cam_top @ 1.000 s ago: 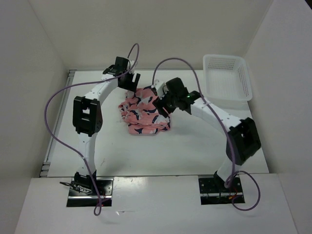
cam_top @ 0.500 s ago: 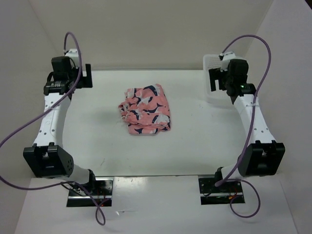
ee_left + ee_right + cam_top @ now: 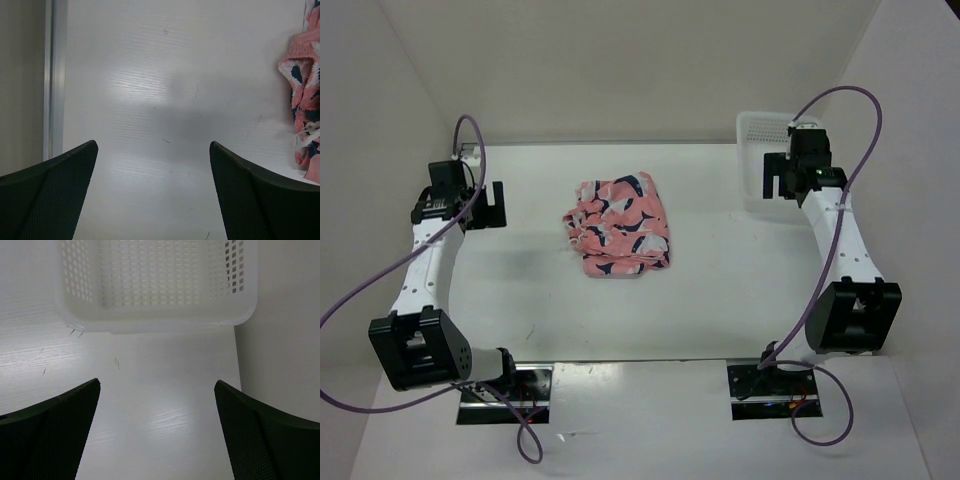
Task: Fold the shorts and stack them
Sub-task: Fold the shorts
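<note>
My left gripper point(image 3: 153, 150) is wide open. Its two black fingers point(image 3: 55, 190) have a bumpy mesh skin, and nothing sits between them but the flat white table point(image 3: 720, 290). My right gripper point(image 3: 157, 385) is wide open and empty too, at the upper right of the top view. Just past my right fingers is the white plastic basket point(image 3: 150, 322), full of little square holes, with nothing in it that I can see. The soft coral-pink shorts with dark blue and white fish shapes point(image 3: 618, 228) lie in the middle of the top view, a bit above the centre. They are well apart from both of my grippers. They sit in a lumpy, bunched pile, not flat. At the right edge of my left wrist view I can see a crinkly pink edge and a thin white string point(image 3: 306, 134). I think the shorts are light and floppy, so they will sag and slide out of shape when lifted. They will not break. I would pinch the thick gathered waistband, one gripper at each end, so the cloth hangs straight.
</note>
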